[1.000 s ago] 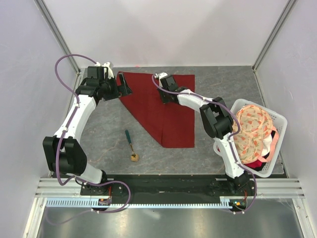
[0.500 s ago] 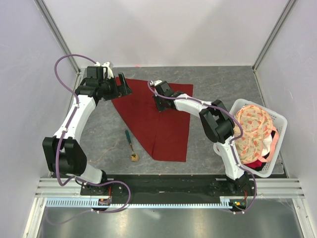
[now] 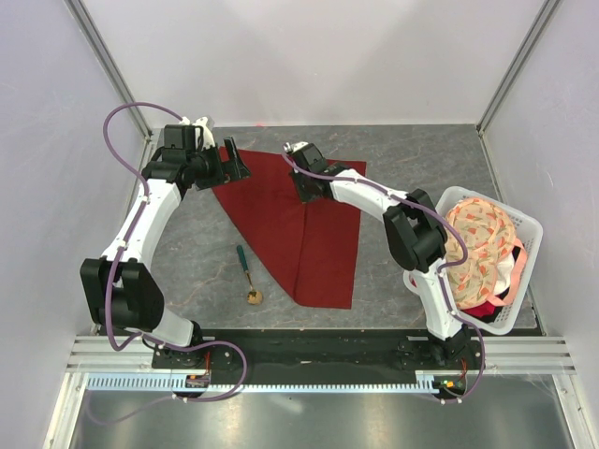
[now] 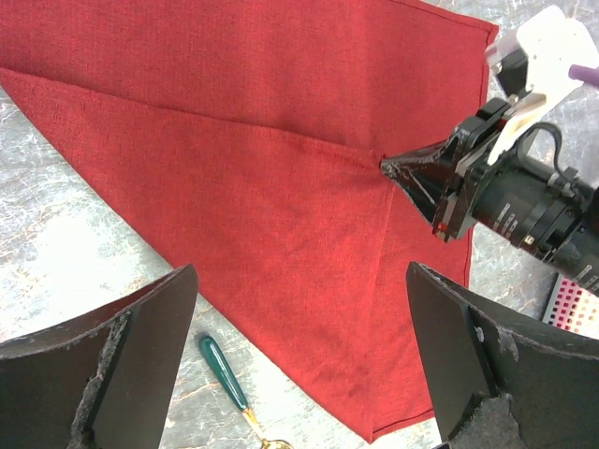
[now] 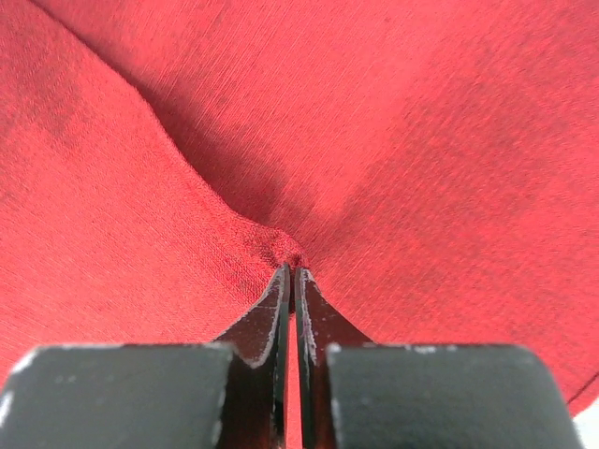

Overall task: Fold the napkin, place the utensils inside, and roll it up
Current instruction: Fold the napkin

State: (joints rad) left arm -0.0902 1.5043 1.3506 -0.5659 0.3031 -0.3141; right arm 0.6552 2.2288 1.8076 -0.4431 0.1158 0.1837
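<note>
Burgundy soft cloth, the napkin (image 3: 314,229) lies folded into a rough triangle on the grey marbled table (image 3: 421,159). Over the napkin's middle, near its far edge, the right gripper (image 3: 302,185) is clenched on a small pucker of the fabric, its fingertips almost touching. The left gripper (image 3: 231,161) stands at the napkin's far left corner, jaws spread wide, grasping nothing. The slim spoon (image 3: 247,271), with its dark green handle and gold bowl, lies just off the napkin's left edge, not touching it.

The grey marbled bench (image 3: 421,159) carries a dark red napkin (image 3: 299,224) at centre, a green-handled spoon (image 3: 246,271) toward eight o'clock, and a white basket (image 3: 530,251) at four o'clock.
</note>
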